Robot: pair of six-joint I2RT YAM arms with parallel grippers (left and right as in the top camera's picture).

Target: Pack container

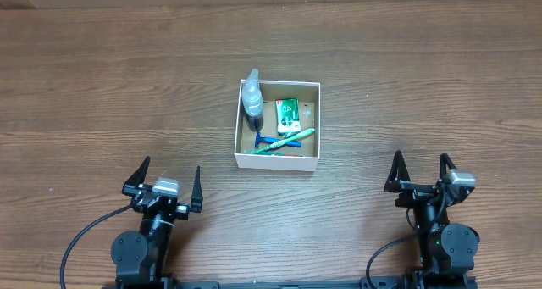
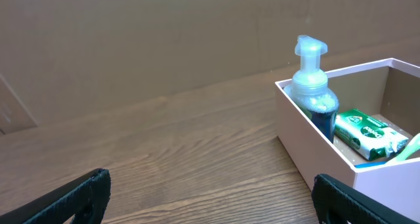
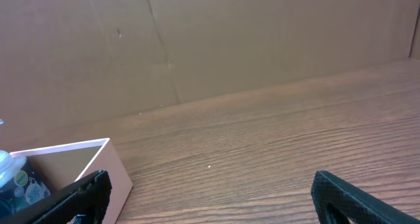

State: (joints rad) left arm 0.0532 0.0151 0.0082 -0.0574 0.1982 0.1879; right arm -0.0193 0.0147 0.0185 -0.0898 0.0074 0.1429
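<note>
The container (image 1: 278, 160), a shallow square white cardboard box, sits at the middle of the wooden table. It holds a clear pump bottle with blue liquid (image 1: 252, 101), upright in the left corner, a green packet (image 1: 289, 113) and a green toothbrush (image 1: 288, 141) over a blue razor (image 1: 273, 141). The left wrist view shows the box (image 2: 315, 155), bottle (image 2: 312, 86) and packet (image 2: 367, 133) at the right. The right wrist view shows a box corner (image 3: 111, 165). My left gripper (image 1: 168, 186) and right gripper (image 1: 421, 172) are open and empty, near the front edge, well apart from the box.
A brown cardboard wall (image 2: 164, 33) stands at the back of the table; it also shows in the right wrist view (image 3: 230, 40). Bare wooden table (image 1: 102, 86) surrounds the box on all sides.
</note>
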